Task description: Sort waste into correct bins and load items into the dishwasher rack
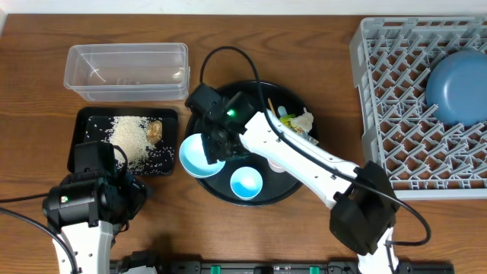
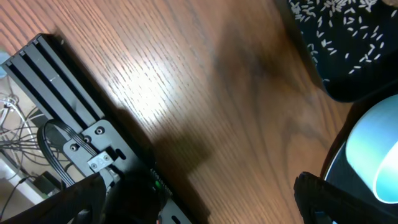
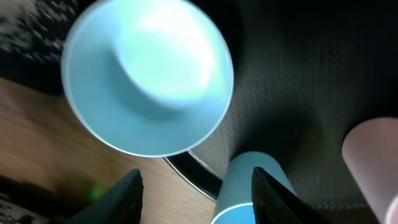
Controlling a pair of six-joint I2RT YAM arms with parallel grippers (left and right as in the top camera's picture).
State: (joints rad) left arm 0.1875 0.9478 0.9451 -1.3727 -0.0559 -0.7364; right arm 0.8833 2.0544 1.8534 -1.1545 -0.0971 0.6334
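Plainly, the right gripper (image 3: 196, 186) hovered over the pale blue bowl (image 1: 199, 152) with its jaws half parted and empty, while the left gripper (image 2: 199, 202) hung with jaws released above the worktop (image 2: 205, 93). The bowl sat at the left rim of the round black tray (image 1: 266, 199), so a shallow pinch could have tipped it off. The small blue bowl (image 1: 246, 183) and pink cup (image 3: 373, 155) crowded close, and the dishwasher rack (image 1: 396, 114) lay well apart.

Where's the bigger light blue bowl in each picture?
Overhead: the bigger light blue bowl sits on the left edge of the round black tray, partly under the right arm.
Left wrist: the bowl is at the right edge, cut off.
Right wrist: the bowl fills the upper left.
Shared landmark: the round black tray under the bowl.
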